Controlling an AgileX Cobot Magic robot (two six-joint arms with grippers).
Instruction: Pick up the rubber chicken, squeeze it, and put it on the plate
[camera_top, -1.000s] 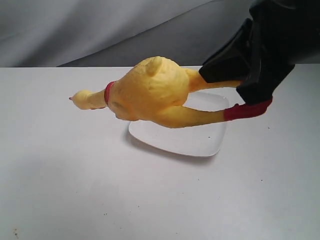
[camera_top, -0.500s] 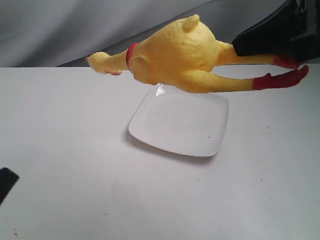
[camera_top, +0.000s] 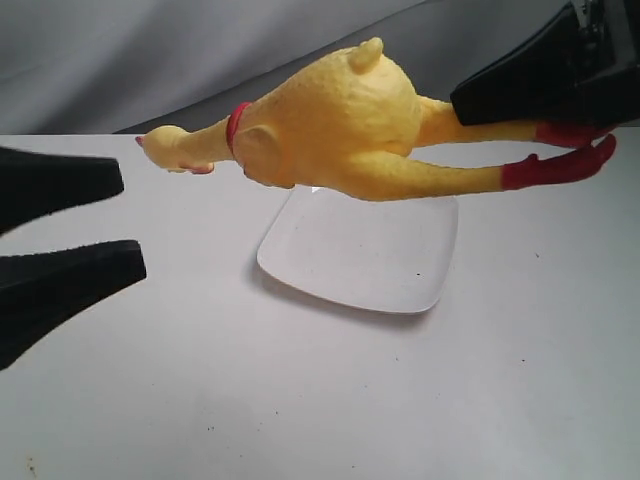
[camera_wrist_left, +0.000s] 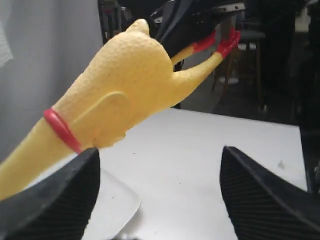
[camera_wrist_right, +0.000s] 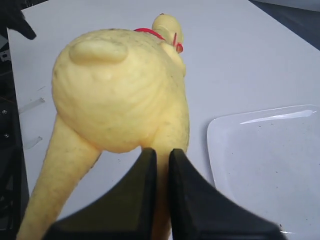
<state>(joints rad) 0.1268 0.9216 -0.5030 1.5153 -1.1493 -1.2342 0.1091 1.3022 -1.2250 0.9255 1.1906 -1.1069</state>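
Rubber chicken (camera_top: 330, 130) is airborne, roughly level over the plate's (camera_top: 370, 265) 12 o'clock edge in the exterior view, head twd 9 o'clock, feet twd 3. R gripper (camera_wrist_right: 161, 160) is clamped on one thin leg only; the other leg hangs free. L gripper (camera_top: 125, 225) sits at 9 o'clock w/ fingers wide apart, gripping nothing, the head just off its tips. Step in hand looks like the squeeze.

Risks:
- The plump body cantilevers off that one leg, so a push from L could twist or pull it out of R's grip.
- If L closes where it lines up now, it gets neck, not body, so a weak squeeze.
- A drop here prob lands half off the plate, on the table (camera_top: 300, 400).
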